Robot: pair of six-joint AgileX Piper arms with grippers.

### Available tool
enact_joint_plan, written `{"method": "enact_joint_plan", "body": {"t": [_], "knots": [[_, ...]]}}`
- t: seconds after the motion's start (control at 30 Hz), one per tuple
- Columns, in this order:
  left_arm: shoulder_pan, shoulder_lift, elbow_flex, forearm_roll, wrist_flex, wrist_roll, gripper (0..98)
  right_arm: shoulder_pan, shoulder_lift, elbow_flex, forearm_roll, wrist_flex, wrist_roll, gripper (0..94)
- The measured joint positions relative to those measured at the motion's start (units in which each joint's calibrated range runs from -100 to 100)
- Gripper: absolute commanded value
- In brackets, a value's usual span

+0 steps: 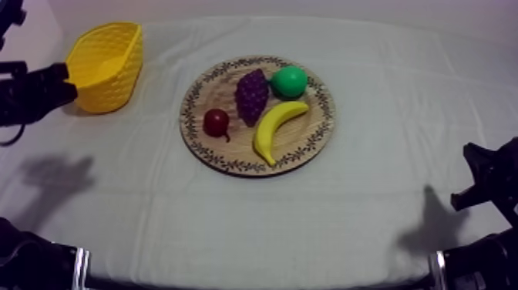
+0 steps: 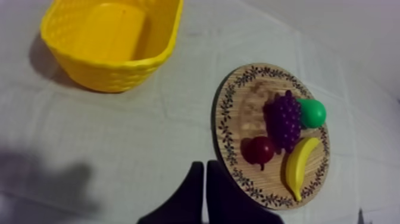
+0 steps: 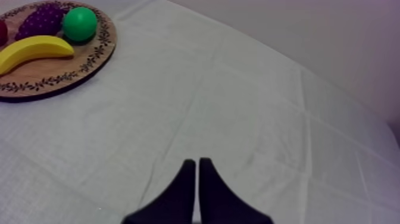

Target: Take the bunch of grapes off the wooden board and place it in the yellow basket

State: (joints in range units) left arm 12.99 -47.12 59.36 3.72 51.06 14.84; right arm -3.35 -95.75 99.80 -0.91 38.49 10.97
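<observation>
Purple bunch of grapes [image 1: 252, 95] is noted on the round wooden board [image 1: 235, 148] with patterned rim, between a small red fruit [image 1: 216, 121] and a round green fruit [image 1: 289, 82], with a yellow banana [image 1: 277, 123] just beside. Yellow lattice basket [image 1: 104, 65] is set well apart on the tabletop [image 1: 370, 193]. Left gripper [image 2: 204, 176] is closed to a narrow wedge near the board's edge; right gripper [image 3: 197, 170] likewise, over bare tabletop. Judged best: gripper opened first, grapes taken from above across the narrow width, neighbours undisturbed.

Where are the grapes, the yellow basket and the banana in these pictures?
bunch of grapes [image 1: 251, 96]: top view, on the middle of the purple cluster.
yellow basket [image 1: 112, 85]: top view, on its outer side wall.
banana [image 1: 275, 127]: top view, on the middle of its curve.
</observation>
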Motion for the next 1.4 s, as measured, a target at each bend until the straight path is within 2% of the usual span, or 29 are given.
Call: {"method": "enact_joint_plan", "body": {"t": [0.27,0.43,0.87,1.23,1.4], "knots": [[3.1,15.4,-16.1,0.10,11.6,0.9,0.0,0.0,0.0,0.0,0.0,0.0,0.0,0.3],[6.5,24.2,-25.8,-1.01,16.3,2.4,0.0,0.0,0.0,0.0,0.0,0.0,0.0,0.3],[14.5,43.8,-46.1,-2.85,22.5,5.1,0.0,0.0,0.0,0.0,0.0,0.0,0.0,0.3],[18.2,57.7,-62.8,-4.34,29.6,6.2,0.3,0.0,0.0,0.0,0.0,0.0,0.0,0.3],[18.4,62.4,-67.3,-4.62,30.8,6.3,9.8,0.0,0.0,0.0,0.0,0.0,0.0,0.3]]}}
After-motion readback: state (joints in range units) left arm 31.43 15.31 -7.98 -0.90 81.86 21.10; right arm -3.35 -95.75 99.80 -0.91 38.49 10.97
